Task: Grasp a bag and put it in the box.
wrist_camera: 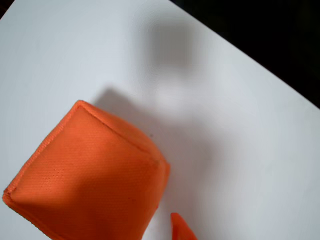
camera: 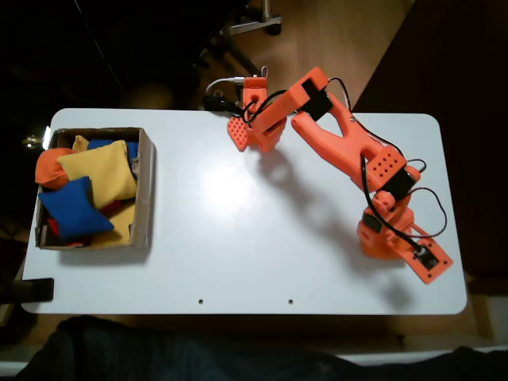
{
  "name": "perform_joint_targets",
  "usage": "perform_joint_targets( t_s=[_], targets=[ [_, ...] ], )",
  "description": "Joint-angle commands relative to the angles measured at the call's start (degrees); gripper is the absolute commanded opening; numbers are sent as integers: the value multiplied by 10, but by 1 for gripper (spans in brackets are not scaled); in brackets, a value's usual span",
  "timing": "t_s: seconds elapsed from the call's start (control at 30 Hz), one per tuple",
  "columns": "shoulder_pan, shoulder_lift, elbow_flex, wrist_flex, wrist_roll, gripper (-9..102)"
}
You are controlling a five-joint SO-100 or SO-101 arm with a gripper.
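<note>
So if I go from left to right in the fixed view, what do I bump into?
Shallow brown cardboard box full of bean bags → arm's base → orange robot arm → small orange fabric bag at the gripper.

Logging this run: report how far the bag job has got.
Done: the box at the table's left already holds yellow and blue bean bags. In hand: the gripper is at the table's right over the orange bag, which lies on the table in the wrist view; it is not gripped yet. Left: grip it, lift it, carry it, drop it in.
</note>
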Motion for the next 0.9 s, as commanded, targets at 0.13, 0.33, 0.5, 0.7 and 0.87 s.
perform_joint_targets(
  t_s=[0.13,0.33,0.5,0.7,0.87],
  targets=[
    [8,39,0,-6,-4,70],
    [4,38,1,-6,0,70],
    [10,28,1,-18,-3,70],
    [9,18,2,-22,-4,70],
    [-1,17,2,-30,-3,70]
  ],
)
